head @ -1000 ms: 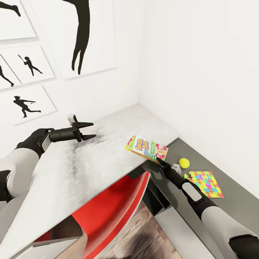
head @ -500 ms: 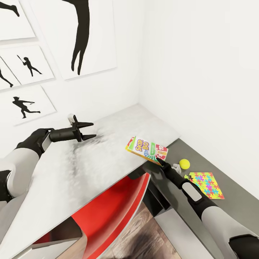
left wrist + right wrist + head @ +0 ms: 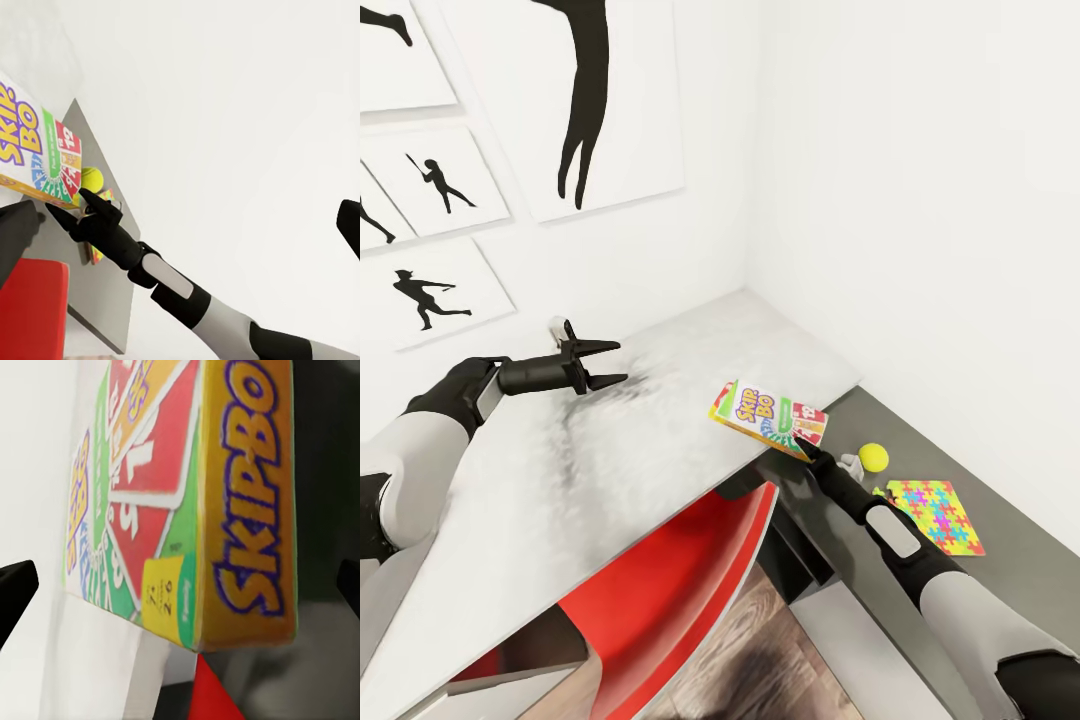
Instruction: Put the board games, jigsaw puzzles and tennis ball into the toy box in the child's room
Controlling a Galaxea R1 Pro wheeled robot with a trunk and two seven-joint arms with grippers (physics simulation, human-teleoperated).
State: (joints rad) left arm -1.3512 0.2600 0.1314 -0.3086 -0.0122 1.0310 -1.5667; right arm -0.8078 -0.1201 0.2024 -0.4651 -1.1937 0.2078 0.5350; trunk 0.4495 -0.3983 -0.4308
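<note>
We judge the main risk from the largest piece down. The long pale grey table top (image 3: pixel 610 440) ends in an edge over the lower dark grey wing (image 3: pixel 960 480), and the flat yellow-orange-green "SKIP BO" board game box (image 3: pixel 768 417) lies right at that edge with one corner overhanging. A push from our right gripper (image 3: pixel 802 446) instead of a clean grip could slide the box along the top or tip it off onto the wing or toward the red chair (image 3: pixel 670 580) below.

In the head view the box sits at about 11 o'clock from the right gripper, with the tips just at its near corner. The right wrist view shows the box's printed spine (image 3: pixel 251 502) close up between the two dark fingers (image 3: pixel 15 585), which are spread wide on either side and not yet closed on it. A thin box like this offers little edge, so a closing grip may slip.

At about 3 o'clock from that gripper lies the small yellow-green tennis ball (image 3: pixel 873 457); a careless swing could set it rolling. Past it, at 4 o'clock, rests the multicoloured square jigsaw puzzle (image 3: pixel 935 516).

Our left gripper (image 3: pixel 600 364) hovers over the table top at 9 o'clock from the box, well apart, fingers spread and empty.
</note>
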